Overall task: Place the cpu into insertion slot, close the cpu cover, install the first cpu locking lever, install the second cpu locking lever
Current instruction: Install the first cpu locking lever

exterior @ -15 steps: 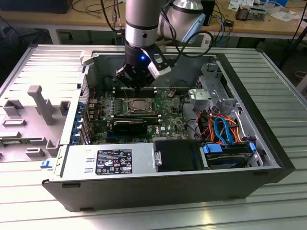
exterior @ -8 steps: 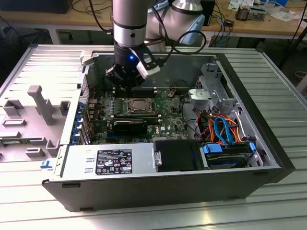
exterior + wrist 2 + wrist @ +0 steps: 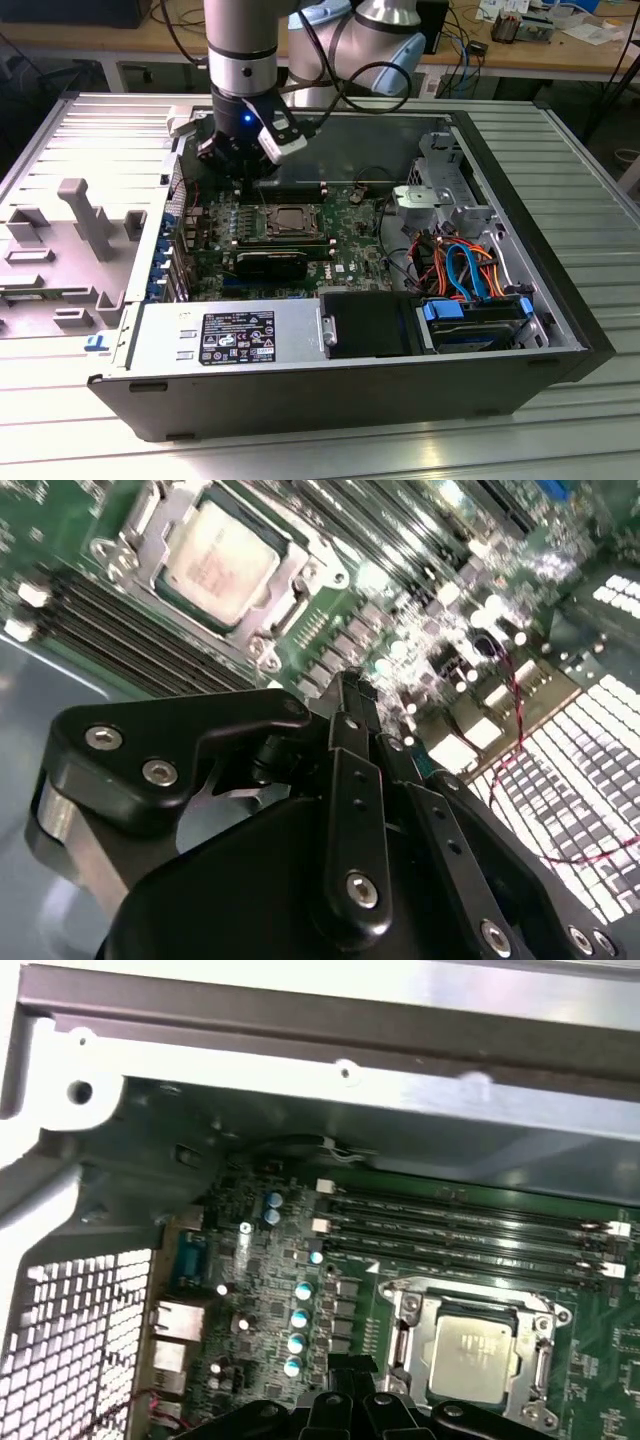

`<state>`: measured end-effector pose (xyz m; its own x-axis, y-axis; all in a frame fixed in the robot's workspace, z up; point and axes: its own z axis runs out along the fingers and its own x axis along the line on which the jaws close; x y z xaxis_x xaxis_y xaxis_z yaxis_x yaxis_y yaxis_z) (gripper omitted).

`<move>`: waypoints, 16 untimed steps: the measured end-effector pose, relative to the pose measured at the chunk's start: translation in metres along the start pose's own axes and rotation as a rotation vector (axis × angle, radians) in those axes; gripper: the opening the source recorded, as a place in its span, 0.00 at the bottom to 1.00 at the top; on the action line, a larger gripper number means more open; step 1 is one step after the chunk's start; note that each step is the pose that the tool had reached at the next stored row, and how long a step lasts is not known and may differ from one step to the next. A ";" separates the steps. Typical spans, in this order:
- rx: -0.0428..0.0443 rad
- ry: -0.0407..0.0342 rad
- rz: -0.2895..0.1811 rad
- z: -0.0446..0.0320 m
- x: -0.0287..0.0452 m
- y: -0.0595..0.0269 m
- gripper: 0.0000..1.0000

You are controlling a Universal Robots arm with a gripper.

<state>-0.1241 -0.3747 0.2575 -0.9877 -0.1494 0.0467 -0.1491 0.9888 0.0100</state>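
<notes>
In the first wrist view the black hand [image 3: 350,1368], clenched and empty, hangs just beside the thin silvery metal cpu cover [image 3: 462,1300]; a slow, gentle push probably works best.

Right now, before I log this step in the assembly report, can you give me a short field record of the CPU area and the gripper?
cpu: lies flat on the motherboard, silver top up
cpu cover: lies flat as a frame around the cpu, looks closed
gripper: shut, nothing seen in it, above the motherboard off to one side of the cpu, not touching it
setting: open computer case, lying on its side
</notes>
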 end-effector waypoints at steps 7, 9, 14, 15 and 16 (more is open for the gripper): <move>-0.0046 -0.0033 0.000 -0.0011 0.0024 0.0120 0.11; -0.0060 -0.0035 0.000 -0.0011 0.0017 0.0168 0.11; -0.0076 -0.0025 0.000 -0.0015 -0.0097 0.0195 0.11; -0.0076 -0.0021 0.000 -0.0017 -0.0123 0.0192 0.11; -0.0077 -0.0019 0.000 -0.0017 -0.0144 0.0188 0.11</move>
<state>-0.1126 -0.3539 0.2587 -0.9877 -0.1497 0.0448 -0.1491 0.9887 0.0177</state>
